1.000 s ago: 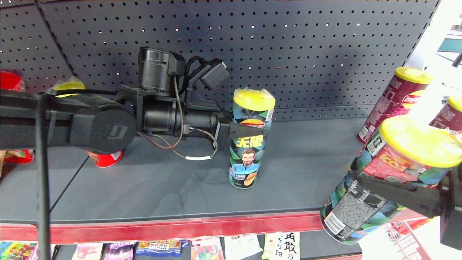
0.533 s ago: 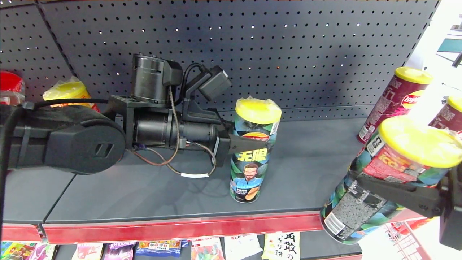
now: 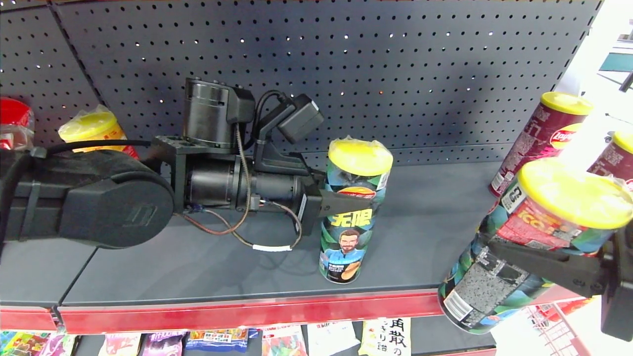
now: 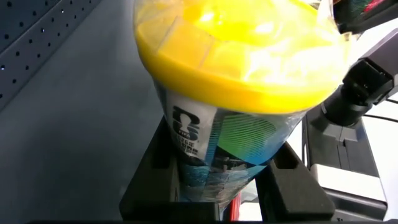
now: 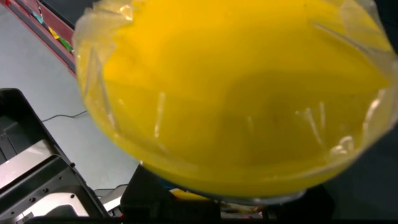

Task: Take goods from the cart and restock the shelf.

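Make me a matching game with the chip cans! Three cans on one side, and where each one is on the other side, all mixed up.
Things
1. green can with the man's picture
2. green can showing its barcode
3. maroon can

Places
A. at the shelf's right end, no gripper on it
B. upright over the middle of the shelf, in the left gripper
C. tilted, out past the shelf's front edge, in the right gripper

Pairs: 1-B, 2-C, 3-A
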Available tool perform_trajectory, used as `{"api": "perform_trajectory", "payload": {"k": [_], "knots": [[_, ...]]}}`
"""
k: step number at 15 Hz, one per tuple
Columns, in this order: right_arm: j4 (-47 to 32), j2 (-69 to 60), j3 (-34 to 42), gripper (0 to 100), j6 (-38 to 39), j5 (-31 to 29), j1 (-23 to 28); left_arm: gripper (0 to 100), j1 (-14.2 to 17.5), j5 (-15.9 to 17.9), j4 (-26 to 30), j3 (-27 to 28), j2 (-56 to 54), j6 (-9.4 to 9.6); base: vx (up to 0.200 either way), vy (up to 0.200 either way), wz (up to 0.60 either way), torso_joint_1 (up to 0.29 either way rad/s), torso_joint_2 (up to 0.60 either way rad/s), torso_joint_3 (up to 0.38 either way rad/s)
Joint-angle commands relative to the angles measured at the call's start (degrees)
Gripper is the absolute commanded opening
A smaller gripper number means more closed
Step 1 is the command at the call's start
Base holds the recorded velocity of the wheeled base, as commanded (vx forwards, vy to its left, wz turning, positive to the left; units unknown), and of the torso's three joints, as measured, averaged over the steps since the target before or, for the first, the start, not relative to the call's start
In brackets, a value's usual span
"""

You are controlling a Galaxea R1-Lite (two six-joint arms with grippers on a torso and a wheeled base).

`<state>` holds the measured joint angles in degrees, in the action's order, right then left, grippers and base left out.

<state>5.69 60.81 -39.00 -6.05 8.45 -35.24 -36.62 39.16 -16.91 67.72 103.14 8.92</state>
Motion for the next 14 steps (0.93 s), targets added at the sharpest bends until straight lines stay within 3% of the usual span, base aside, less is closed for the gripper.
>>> {"api": "perform_trajectory", "payload": {"k": [1, 6, 7, 9, 14], "knots": [[0.0, 0.3, 0.0, 0, 0.0, 0.1, 0.0, 0, 0.0, -0.7, 0.0, -0.7, -0.3, -0.05, 0.000, 0.000, 0.00, 0.000, 0.00, 0.000], [0.0, 0.4, 0.0, 0, 0.0, 0.0, 0.0, 0, 0.0, -1.4, 0.0, -2.5, -1.5, -0.40, 0.000, 0.000, 0.00, 0.000, 0.00, 0.000], [0.0, 0.5, 0.0, 0, 0.0, 0.1, 0.0, 0, -0.1, -2.0, 0.0, -2.5, -2.3, -1.80, 0.000, 0.000, 0.00, 0.000, 0.00, 0.000], [0.0, 0.5, 0.0, 0, 0.0, 0.0, 0.0, 0, -1.2, -2.9, 0.0, -3.0, -3.0, -2.86, 0.000, 0.000, 0.00, 0.000, 0.00, 0.000], [0.0, 0.6, -0.2, 0, 0.0, 0.0, 0.0, 0, -1.7, -3.1, 0.0, -4.9, -4.4, -2.77, 0.000, 0.000, 0.00, 0.000, 0.00, 0.000]]}}
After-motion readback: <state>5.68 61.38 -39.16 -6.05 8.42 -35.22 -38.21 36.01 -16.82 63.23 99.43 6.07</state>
